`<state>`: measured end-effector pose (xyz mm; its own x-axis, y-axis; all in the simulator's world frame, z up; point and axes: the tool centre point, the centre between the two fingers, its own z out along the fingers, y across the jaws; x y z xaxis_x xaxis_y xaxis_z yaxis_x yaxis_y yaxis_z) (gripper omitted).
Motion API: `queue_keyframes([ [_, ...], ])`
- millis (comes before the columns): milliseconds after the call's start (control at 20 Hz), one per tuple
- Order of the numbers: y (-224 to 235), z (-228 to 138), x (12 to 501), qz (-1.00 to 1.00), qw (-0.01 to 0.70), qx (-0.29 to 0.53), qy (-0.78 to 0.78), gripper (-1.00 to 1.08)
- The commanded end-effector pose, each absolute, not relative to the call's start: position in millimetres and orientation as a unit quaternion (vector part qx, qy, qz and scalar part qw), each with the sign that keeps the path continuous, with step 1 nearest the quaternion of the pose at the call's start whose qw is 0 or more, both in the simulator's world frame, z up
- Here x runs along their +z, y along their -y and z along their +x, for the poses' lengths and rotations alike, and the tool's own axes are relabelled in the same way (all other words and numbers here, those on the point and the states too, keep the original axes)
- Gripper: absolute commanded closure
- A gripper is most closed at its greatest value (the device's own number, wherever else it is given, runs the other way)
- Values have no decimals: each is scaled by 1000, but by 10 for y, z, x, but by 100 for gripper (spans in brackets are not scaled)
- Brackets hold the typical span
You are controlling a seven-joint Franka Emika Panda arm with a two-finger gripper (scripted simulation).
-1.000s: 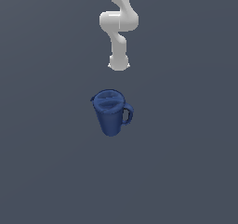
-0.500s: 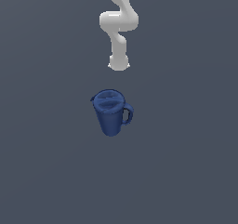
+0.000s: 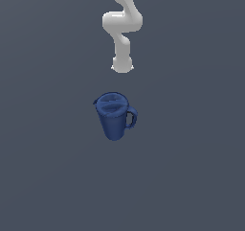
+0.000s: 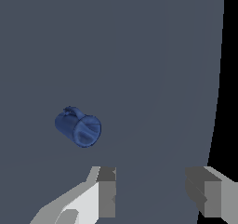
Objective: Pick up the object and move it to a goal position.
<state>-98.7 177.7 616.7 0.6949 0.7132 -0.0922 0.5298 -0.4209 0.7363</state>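
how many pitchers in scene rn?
1. The dark blue pitcher stands upright on the grey floor, just in front of the arm's base, apart from the open gripper. Nothing looks hidden.

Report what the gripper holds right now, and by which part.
Nothing. The gripper is open with an empty gap, apart from the blue pitcher.

Bare floor point(image 3: 191, 167) rings the pitcher point(image 3: 114, 116); nothing stands between it and the tool point(image 4: 151, 190).
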Motion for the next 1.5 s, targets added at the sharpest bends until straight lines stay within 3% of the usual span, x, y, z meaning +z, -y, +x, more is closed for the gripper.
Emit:
queue_keyframes([
  [0, -1891, -885, 5980, 818, 412, 87, -392, -20],
  [600, -1987, -235, 4539, 739, 465, -105, -477, -20],
  [1100, -1441, 154, 2969, 675, 429, -279, -531, -20],
  [1450, -1058, 197, 2235, 648, 391, -352, -550, -20],
])
